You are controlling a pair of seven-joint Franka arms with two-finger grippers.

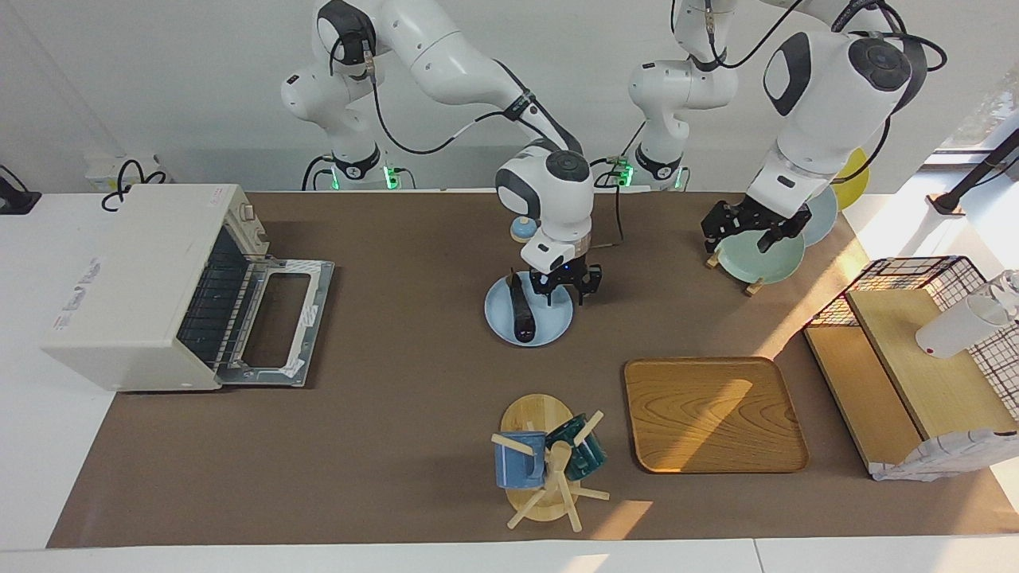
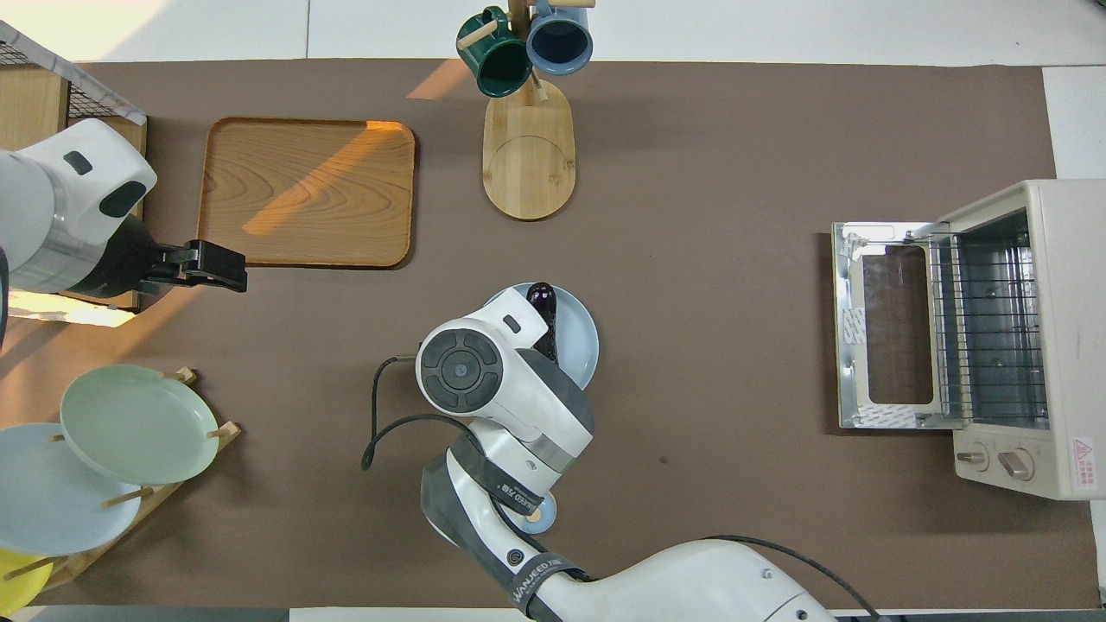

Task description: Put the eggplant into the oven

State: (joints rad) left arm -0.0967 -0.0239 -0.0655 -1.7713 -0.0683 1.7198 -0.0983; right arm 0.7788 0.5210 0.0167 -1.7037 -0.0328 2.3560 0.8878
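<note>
Right tool (image 1: 566,295) spread, empty, over blue plate (image 1: 557,322) holding eggplant (image 1: 521,312); oven (image 1: 143,286) open.

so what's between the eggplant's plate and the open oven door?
Nothing: both views show only bare brown mat between the light-blue plate holding the eggplant and the oven door.

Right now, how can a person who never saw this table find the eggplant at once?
Start at the white oven, its door open, at the right arm's end of the table. Toward the middle lies a pale blue plate. The eggplant on it is slim, glossy, nearly black; the right gripper hovers beside it.
</note>
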